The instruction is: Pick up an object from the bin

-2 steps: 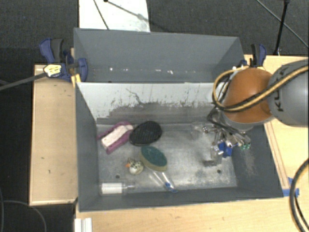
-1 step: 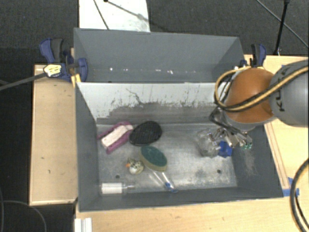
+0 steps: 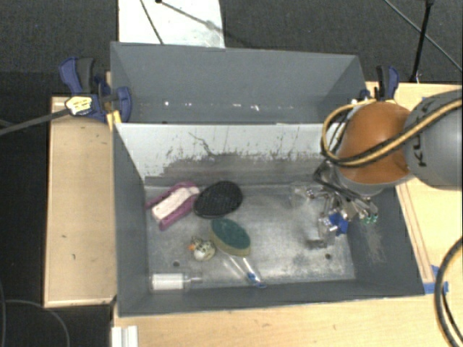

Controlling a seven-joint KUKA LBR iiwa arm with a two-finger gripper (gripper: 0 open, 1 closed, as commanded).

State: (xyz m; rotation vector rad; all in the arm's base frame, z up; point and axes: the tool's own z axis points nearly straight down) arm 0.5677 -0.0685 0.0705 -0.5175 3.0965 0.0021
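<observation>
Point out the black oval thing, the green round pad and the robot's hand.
black oval thing [image 3: 217,199], camera view, middle of its top.
green round pad [image 3: 231,234], camera view, middle of its green face.
hand [image 3: 323,236], camera view, its lower end.

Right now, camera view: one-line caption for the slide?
Gripper low at the right of the bin, apart from the black brush, green sponge and pink-white block at left.

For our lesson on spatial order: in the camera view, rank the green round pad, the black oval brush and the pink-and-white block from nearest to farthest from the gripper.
1. Green round pad, mid-bin, nearest the gripper.
2. Black oval brush, towards the back.
3. Pink-and-white block, far left.
</observation>
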